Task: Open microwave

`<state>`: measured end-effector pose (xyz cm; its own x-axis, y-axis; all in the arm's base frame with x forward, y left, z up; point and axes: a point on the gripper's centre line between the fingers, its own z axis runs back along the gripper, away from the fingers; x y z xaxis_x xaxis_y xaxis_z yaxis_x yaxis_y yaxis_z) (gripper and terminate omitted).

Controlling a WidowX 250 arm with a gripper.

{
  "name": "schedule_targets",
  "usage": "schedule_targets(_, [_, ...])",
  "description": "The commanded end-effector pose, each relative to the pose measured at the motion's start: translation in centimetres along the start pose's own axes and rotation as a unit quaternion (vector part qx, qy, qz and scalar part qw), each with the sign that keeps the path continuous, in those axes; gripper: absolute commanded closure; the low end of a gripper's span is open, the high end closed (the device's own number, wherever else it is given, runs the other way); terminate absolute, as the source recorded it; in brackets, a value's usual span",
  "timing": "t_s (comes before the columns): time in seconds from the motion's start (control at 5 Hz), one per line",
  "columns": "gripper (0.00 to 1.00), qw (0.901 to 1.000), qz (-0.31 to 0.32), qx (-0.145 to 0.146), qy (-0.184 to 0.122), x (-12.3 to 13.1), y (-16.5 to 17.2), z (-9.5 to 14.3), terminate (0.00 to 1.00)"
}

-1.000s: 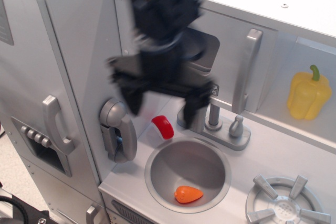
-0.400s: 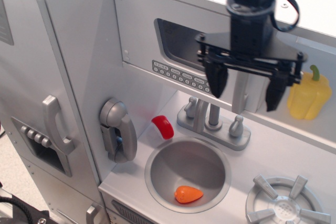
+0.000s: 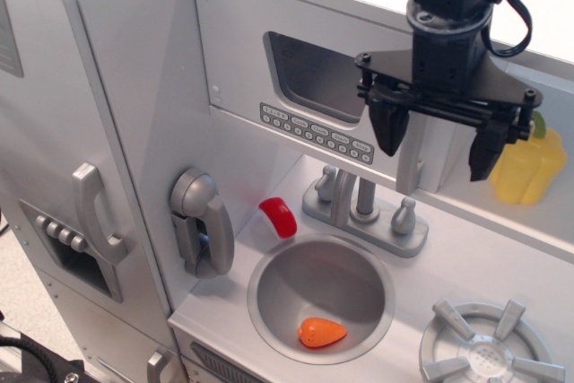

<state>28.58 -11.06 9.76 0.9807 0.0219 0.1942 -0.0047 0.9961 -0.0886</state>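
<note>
The microwave (image 3: 269,60) is a silver-grey box above the sink, with a dark window (image 3: 314,76) and a strip of keypad buttons (image 3: 314,133). Its door looks shut. The vertical silver bar handle (image 3: 412,163) stands at the door's right edge, mostly hidden behind my gripper. My black gripper (image 3: 439,145) hangs open in front of the handle; its left finger (image 3: 388,127) is left of the bar and its right finger (image 3: 489,145) well to the right. It holds nothing.
A yellow pepper (image 3: 529,163) sits in the shelf nook right of the gripper. Below are the faucet (image 3: 363,208), the round sink (image 3: 269,298) holding an orange toy (image 3: 321,333), a red piece (image 3: 279,217) and a burner (image 3: 484,347). The fridge door (image 3: 54,177) is at left.
My gripper swung from over the microwave window at left across to the handle at the right, then edged slightly further right. The door has not moved.
</note>
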Motion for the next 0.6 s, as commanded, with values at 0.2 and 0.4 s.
schedule_targets(0.2, [0.00, 0.9965, 0.031, 0.019, -0.075, 3.37, 1.78, 1.91, 0.00])
schedule_targets(0.4, [1.00, 0.9963, 0.024, 0.008, -0.083, 3.51, 1.64, 1.80, 0.00])
